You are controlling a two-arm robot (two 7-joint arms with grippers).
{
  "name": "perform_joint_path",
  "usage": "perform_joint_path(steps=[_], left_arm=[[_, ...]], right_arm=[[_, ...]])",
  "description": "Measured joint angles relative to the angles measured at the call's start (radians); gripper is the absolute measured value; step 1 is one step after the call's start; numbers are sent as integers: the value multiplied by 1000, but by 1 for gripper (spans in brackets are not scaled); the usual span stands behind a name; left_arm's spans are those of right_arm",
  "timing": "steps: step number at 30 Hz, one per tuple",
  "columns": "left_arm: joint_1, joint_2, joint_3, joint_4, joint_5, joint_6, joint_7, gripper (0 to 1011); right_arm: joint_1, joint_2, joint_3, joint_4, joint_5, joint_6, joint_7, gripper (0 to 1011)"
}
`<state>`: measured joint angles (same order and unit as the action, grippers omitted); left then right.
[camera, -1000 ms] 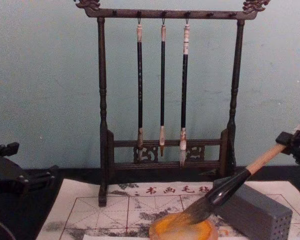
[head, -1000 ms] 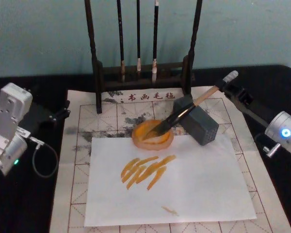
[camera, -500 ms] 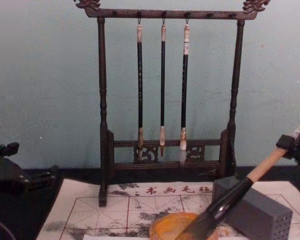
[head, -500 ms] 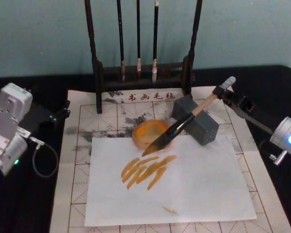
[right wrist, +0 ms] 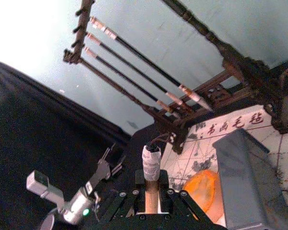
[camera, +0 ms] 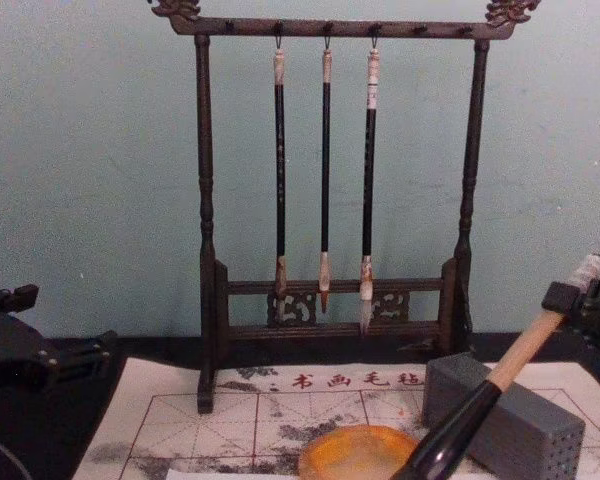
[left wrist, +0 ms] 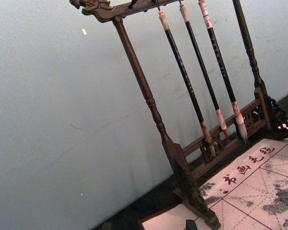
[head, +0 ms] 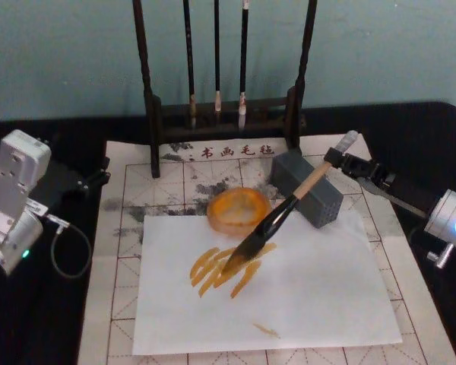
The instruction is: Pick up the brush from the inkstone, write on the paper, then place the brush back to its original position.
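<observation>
Brush [head: 285,211]: large, with a pale wooden handle, black lower shaft and dark bristles. Tilted, with the capped top end up toward the robot's right and the bristles down toward the left. Clear of its resting place. Bristle tip at the orange strokes [head: 213,274]; contact with the surface not discernible.

Right gripper [head: 340,160]: reaching in from the right, jaws clenched on the brush handle just below the wrapped end cap, as seen in the right wrist view.

White sheet [head: 311,289]: plain, bearing a cluster of slanted orange strokes under the brush tip and one small orange mark nearer the front edge.

Paper [head: 120,251]: off-white, with red grid lines, grey smudges and a row of red characters along the far edge. Lying flat beneath the white sheet and extending past it on all sides.

Inkstone [head: 239,207]: round, orange, at the far edge of the white sheet, just left of the brush shaft.

Grey block [head: 319,199]: just right of the inkstone, with the brush handle crossing in front of it.

Rack [head: 148,99]: dark wood, at the far end of the paper, with three thin brushes [head: 216,53] hanging from it.

Left gripper [head: 80,181]: held still above the black table [head: 30,319], left of the paper. Open and empty.
</observation>
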<state>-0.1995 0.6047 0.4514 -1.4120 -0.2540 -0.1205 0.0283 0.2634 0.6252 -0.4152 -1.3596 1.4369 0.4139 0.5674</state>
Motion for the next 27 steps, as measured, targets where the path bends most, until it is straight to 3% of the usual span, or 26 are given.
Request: perform_joint_path(steps=[14,27], left_arm=[[0,0,0,0,0,0,0,1001],[0,0,0,0,0,0,0,1001]], right_arm=[[26,38,-66,2,-32,-6,62,174],[43,53,-113,9,-42,-21,64,174]])
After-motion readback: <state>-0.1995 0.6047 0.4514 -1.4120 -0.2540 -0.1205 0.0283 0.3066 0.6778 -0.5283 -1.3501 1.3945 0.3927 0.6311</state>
